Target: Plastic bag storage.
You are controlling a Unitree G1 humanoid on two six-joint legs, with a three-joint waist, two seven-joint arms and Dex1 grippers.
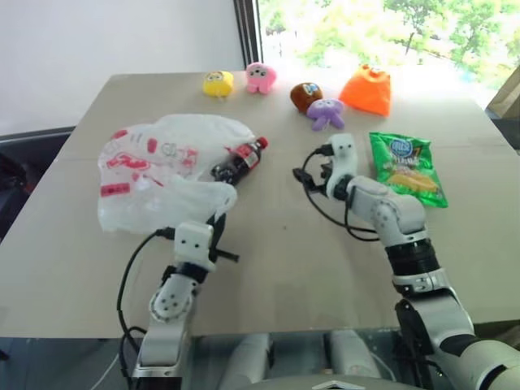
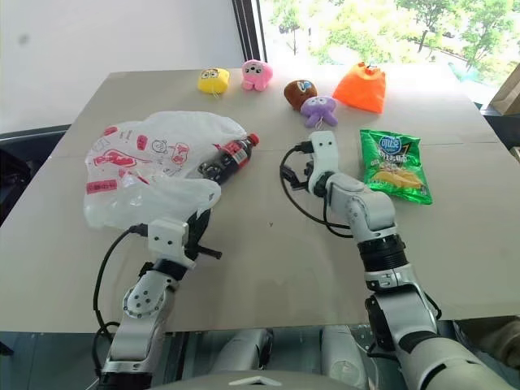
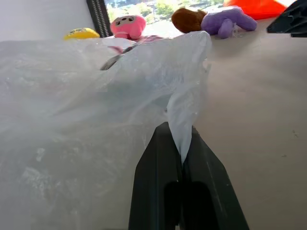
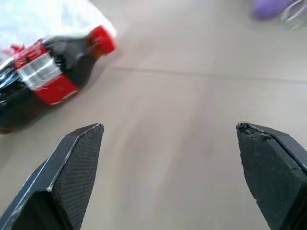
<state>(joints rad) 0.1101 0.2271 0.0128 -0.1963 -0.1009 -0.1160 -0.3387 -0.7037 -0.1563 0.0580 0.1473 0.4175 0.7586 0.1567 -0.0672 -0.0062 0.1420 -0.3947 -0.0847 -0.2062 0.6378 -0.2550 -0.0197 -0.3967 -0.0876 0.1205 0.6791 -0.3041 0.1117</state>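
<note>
Plastic bag [image 1: 158, 166]: on desk [image 1: 276, 252], cola bottle [image 1: 241, 160] half inside its mouth. Left pincer [image 3: 183, 158] clenched on bag's edge. Right pincer [image 4: 168, 167] released, spread wide, just beside bottle.

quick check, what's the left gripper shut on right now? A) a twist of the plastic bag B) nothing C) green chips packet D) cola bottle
A: the left gripper is shut on a twisted bit of the plastic bag; the cola bottle lies partly inside the bag's mouth, ungripped.
</note>
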